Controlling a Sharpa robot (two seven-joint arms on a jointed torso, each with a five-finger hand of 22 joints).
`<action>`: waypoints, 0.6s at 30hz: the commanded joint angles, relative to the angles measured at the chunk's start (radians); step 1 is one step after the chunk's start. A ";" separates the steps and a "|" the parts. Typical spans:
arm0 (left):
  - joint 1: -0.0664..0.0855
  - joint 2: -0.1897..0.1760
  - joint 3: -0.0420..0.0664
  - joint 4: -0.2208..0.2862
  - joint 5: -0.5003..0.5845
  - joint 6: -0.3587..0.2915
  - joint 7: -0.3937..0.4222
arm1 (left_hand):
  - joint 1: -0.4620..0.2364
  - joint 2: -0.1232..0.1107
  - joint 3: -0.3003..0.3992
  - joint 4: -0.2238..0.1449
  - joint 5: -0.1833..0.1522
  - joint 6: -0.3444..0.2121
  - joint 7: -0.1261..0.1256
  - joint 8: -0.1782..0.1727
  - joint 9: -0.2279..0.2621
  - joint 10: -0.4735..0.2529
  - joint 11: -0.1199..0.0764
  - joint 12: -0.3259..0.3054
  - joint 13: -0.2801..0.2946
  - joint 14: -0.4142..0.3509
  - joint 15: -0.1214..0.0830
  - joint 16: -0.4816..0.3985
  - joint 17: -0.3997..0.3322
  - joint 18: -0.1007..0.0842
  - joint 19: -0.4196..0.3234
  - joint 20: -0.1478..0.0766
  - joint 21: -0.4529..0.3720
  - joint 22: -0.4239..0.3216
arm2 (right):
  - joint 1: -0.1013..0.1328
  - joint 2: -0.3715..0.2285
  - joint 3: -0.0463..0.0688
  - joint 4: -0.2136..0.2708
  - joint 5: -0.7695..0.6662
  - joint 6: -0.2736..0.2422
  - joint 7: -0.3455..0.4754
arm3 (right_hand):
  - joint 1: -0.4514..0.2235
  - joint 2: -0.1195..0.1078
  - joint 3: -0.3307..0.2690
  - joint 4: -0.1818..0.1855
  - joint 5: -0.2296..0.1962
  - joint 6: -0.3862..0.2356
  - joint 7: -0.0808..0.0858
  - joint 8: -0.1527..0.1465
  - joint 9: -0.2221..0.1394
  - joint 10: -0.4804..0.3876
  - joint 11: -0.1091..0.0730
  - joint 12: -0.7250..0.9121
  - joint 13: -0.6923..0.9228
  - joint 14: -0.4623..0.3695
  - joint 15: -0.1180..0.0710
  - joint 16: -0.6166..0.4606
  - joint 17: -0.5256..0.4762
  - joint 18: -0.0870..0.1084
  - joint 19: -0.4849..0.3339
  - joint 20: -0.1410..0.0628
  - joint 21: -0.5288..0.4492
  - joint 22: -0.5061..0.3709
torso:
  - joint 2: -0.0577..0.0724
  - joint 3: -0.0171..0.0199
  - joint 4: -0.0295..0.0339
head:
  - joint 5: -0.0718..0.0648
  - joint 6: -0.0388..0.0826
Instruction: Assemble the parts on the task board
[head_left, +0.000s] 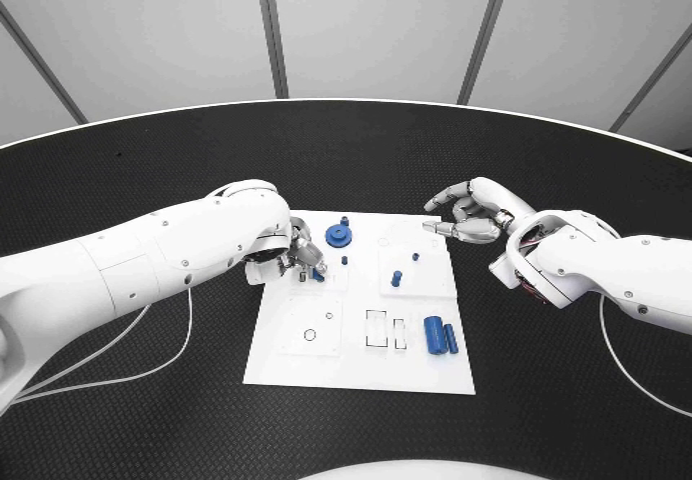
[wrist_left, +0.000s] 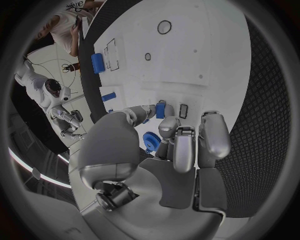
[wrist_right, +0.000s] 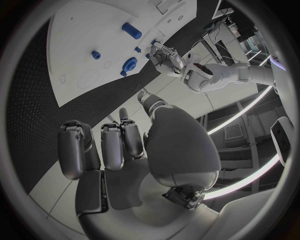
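Task board (head_left: 361, 350): one white plate, centre of the black bench (head_left: 144, 400).

Blue parts in head view, counted:
- 1 gear (head_left: 339, 235) at about 11 o'clock on the board, near the far edge.
- 2 small pegs (head_left: 345, 260) just at 12 and 6 o'clock of the gear.
- 2 small pegs (head_left: 397, 278) at about 1 o'clock of board centre, one behind the other; the farther one is smaller.
- 2 cylinders at about 4 o'clock: one thick (head_left: 433, 330), one thin (head_left: 450, 338), side by side and nearly touching, lying flat.
- 1 small block (head_left: 316, 271) at the left robot hand's fingertips, at 9 o'clock on the board.

That's 8 blue pieces. Board also has outlined recesses: 2 rectangles (head_left: 387, 330) just at 9 o'clock of the thick cylinder, 2 circles (head_left: 307, 333) at 8 o'clock.

Left robot hand (head_left: 289, 250): over the board's 10 o'clock edge, fingers curled down. Left wrist view shows the thumb and a finger closed on the small blue block (wrist_left: 160, 110), held just above the board next to a small rectangular slot (wrist_left: 183, 110). Gear (wrist_left: 150, 141) sits just beside the fingers.

Right robot hand (head_left: 469, 218): at 1 o'clock off the board's far corner, above the bench, fingers bent but apart, holding nothing. Right wrist view confirms an empty palm (wrist_right: 125, 165).
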 joint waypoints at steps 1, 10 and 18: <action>0.000 0.000 0.000 0.000 0.000 0.004 -0.001 | 0.003 0.002 0.156 -0.161 0.002 0.006 -0.002 0.003 0.003 0.009 0.000 0.006 0.001 0.102 -0.006 0.006 0.263 0.007 0.005 0.001 0.004 0.000 | 0.000 0.000 0.000 0.000 0.000 0.000 0.000 | 0.001 -0.009 0.009 0.000 0.004 0.006 -0.002 0.006 -0.001 0.004 -0.001 0.006 0.078 0.063 -0.008 -0.006 0.076 0.015 0.055 -0.007 0.001 0.168 | 0.000 0.0003 0.0005 | 0.001 -0.001; 0.000 0.002 0.000 -0.002 0.000 0.013 -0.003 | 0.003 0.002 0.156 -0.162 0.002 0.007 -0.002 0.004 0.003 0.011 0.000 0.007 0.004 0.102 -0.007 0.006 0.263 0.007 0.005 0.001 0.005 0.000 | 0.000 0.001 0.000 0.000 0.000 0.000 0.000 | 0.001 -0.009 0.009 0.000 0.004 0.006 -0.002 0.006 -0.001 0.004 -0.001 0.006 0.078 0.063 -0.008 -0.006 0.076 0.015 0.055 -0.007 0.001 0.168 | 0.000 0.0008 -0.0007 | 0.004 -0.003; 0.000 0.005 0.000 -0.002 0.000 0.017 -0.004 | 0.003 0.002 0.156 -0.162 0.002 0.007 -0.002 0.004 0.003 0.011 0.000 0.007 0.004 0.102 -0.007 0.006 0.263 0.007 0.005 0.001 0.005 0.000 | 0.000 0.001 0.000 0.000 0.000 0.000 0.000 | 0.001 -0.009 0.010 0.000 0.007 0.007 -0.002 0.006 -0.001 0.003 -0.001 0.006 0.078 0.063 -0.008 -0.006 0.076 0.015 0.055 -0.007 0.000 0.168 | 0.000 0.0011 -0.0006 | 0.005 -0.004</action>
